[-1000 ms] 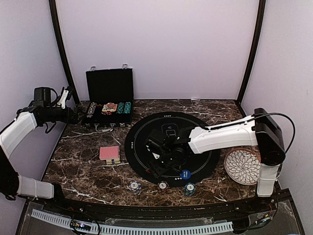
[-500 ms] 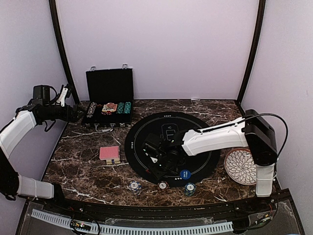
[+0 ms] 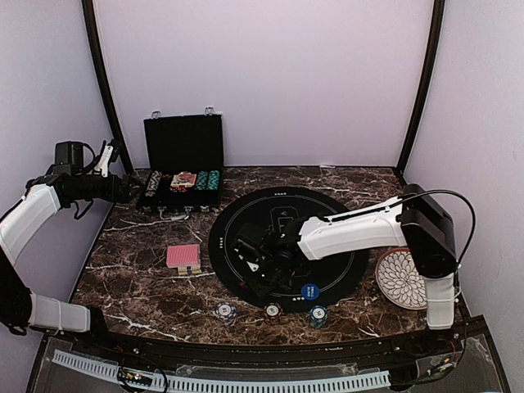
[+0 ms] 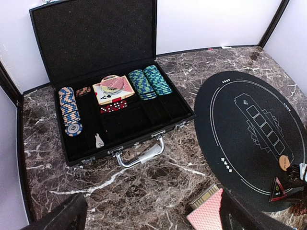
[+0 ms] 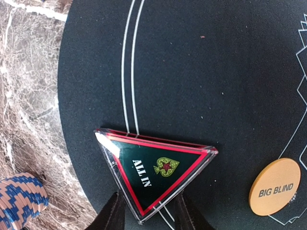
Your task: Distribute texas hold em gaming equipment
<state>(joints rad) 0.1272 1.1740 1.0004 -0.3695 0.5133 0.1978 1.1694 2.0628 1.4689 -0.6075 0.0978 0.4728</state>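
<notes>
A red-edged triangle token [image 5: 156,172] marked ALL IN lies on the left part of the round black mat [image 3: 282,209]. My right gripper [image 5: 149,203] is shut on its near corner, one finger against each slanted edge; from above this gripper [image 3: 264,266] covers most of the token. An orange BIG BLIND disc [image 5: 274,187] lies just right of it, and a blue disc [image 3: 309,291] sits nearer the mat's front. The red-backed card deck [image 3: 183,257] rests left of the mat. Three chip stacks [image 3: 273,309] line the front edge. My left gripper [image 4: 153,220] hangs open, high over the table's left side.
An open black case [image 4: 120,129] with chip rows, cards and dice stands at the back left. A white patterned plate [image 3: 405,278] sits at the right, beside the right arm's base. A striped chip stack [image 5: 19,201] lies close to the mat's edge.
The right gripper has come down a little to the mat and its fingers have closed in on the triangle token. The left arm has stayed still.
</notes>
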